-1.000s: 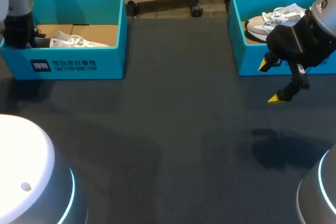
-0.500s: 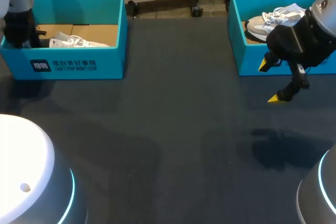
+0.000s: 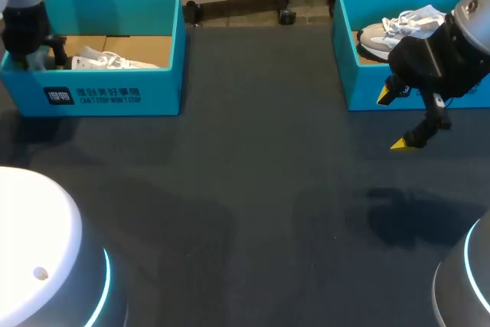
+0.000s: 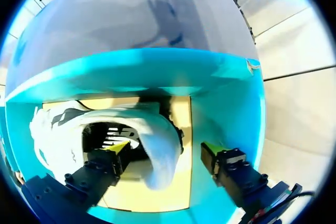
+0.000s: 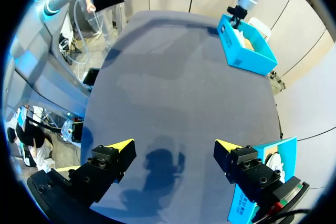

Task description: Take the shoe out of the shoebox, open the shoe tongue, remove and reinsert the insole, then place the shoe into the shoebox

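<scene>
Far left, left box [image 3: 115,96] holds left shoe [image 3: 107,60], left gripper [image 4: 165,149] over it; far right, right box [image 3: 360,91] holds right shoe [image 3: 398,28], right gripper [image 3: 392,120] just nearer

— What is the table [image 3: 253,189] like?
— Dark and matt, even all over, no shine.
— And the left shoebox [image 3: 162,91]?
— Cardboard. The teal outside is smooth with a faint sheen; the floor inside is bare brown board.
— The shoe [image 4: 157,145] in it?
— White and smooth at the heel, like leather or a synthetic; I cannot tell which.
— The right gripper [image 5: 174,144]?
— Matt black, hard-looking fingers with small bolts, and smooth yellow tips like plastic.
</scene>
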`<state>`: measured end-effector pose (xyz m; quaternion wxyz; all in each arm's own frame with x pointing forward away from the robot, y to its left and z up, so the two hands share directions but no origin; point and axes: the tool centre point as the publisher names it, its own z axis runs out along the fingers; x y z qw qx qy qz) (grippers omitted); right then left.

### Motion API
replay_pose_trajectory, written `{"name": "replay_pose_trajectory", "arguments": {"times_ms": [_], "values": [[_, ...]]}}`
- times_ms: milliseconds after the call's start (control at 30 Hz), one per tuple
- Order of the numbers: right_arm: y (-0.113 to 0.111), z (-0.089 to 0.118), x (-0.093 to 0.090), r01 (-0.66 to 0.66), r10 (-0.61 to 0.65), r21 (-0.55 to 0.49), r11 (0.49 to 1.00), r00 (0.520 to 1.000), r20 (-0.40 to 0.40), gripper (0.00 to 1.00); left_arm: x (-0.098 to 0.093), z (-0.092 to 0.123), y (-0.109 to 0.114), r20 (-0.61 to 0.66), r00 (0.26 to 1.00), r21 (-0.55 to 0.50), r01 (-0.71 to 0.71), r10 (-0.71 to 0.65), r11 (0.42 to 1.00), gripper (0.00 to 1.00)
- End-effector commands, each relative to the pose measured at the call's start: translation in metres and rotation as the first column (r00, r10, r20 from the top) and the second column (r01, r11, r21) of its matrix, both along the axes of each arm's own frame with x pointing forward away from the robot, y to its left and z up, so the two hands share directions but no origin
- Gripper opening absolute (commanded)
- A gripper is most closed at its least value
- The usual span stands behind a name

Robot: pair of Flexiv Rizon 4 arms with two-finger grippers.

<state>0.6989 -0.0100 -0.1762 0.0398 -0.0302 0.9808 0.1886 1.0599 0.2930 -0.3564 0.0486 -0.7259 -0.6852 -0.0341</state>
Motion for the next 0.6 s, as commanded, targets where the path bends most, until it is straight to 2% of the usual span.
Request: {"name": "replay_pose_trajectory", "arguments": {"times_ms": [33,600], "values": [[0.002,-0.001,0.002,0.0,0.0,-0.004,1.0,1.0,-0.004,1.0,-0.005,0.013,0.003,0.012,1.0,-0.005,0.009,-0.009,1.0,1.0],[0.002,-0.001,0.002,0.0,0.0,-0.004,1.0,1.0,-0.004,1.0,-0.008,0.063,0.005,0.048,0.998,-0.048,0.031,-0.029,0.998,1.0]]}}
